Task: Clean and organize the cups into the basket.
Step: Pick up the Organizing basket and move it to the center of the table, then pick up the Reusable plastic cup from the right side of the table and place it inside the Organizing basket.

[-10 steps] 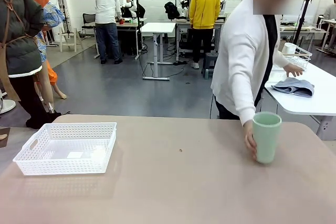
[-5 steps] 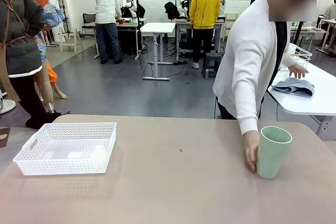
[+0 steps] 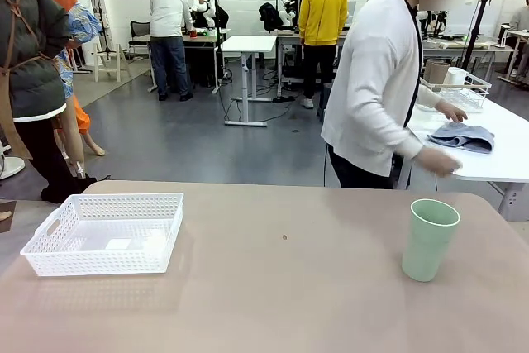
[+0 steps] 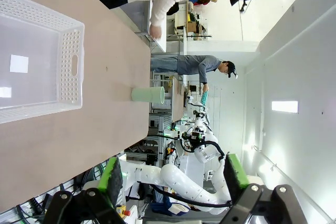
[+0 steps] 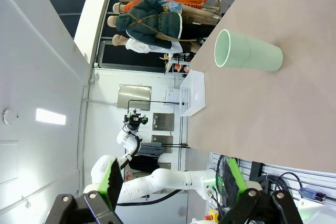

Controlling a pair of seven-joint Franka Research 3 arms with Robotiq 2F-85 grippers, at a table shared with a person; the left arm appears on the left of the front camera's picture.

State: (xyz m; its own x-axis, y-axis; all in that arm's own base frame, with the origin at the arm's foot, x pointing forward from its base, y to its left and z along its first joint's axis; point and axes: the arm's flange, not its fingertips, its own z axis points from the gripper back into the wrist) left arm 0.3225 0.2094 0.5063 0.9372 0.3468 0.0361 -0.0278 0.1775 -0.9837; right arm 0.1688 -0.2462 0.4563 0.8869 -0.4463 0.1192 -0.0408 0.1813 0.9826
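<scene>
Mint-green matte tumbler (image 3: 430, 239) stands upright, free for pickup; white lattice basket (image 3: 99, 260) waits ready; left gripper (image 4: 173, 174), right gripper (image 5: 172, 177) gape wide.

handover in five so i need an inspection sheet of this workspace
surface: tan table, bare but for a small dark speck near its middle
job's things: mint green cup upright on the robot's right side, no hand on it; white lattice basket on the left side, no cups in it
clutter: nothing seen
grippers: left gripper open, holding nothing; right gripper open, holding nothing
cables: black cables beyond the table's edge, off the surface
surroundings: person in a white top at the far side, reaching to a side table with a grey cloth and a wire basket
</scene>
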